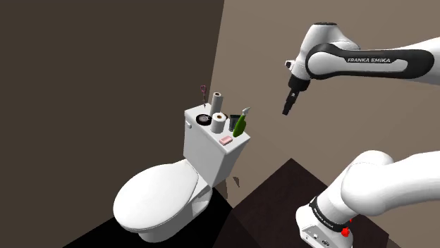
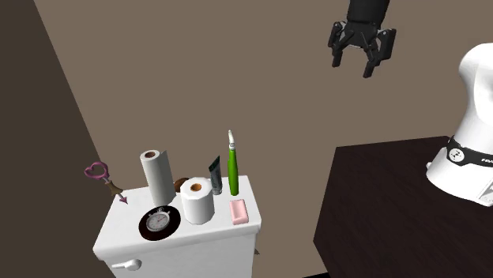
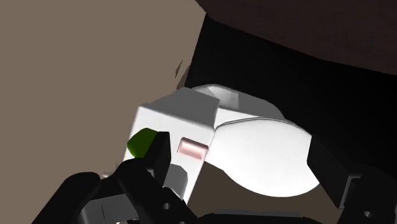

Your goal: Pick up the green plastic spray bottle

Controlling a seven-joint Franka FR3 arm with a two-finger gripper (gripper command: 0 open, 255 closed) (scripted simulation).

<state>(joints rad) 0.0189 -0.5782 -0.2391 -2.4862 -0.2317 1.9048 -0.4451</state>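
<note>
The pincer (image 2: 352,68) is held spread and empty, with the green spray bottle (image 2: 233,172) seen upright on the toilet tank (image 2: 114,233), well apart toward eight o'clock in the second exterior view.

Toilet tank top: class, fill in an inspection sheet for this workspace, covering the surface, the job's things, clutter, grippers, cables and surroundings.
Surface: white tank lid, crowded.
Job's things: green spray bottle, standing at the lid's end nearer the arm, not held.
Clutter: paper towel roll, toilet paper roll, grey tube, pink soap, stopwatch on a dark disc, pink heart-handled object at the far end.
Grippers: gripper high above and to one side of the tank, fingers open, empty.
Cables: nothing seen.
Surroundings: brown walls, white toilet with its lid shut, dark stand.
</note>
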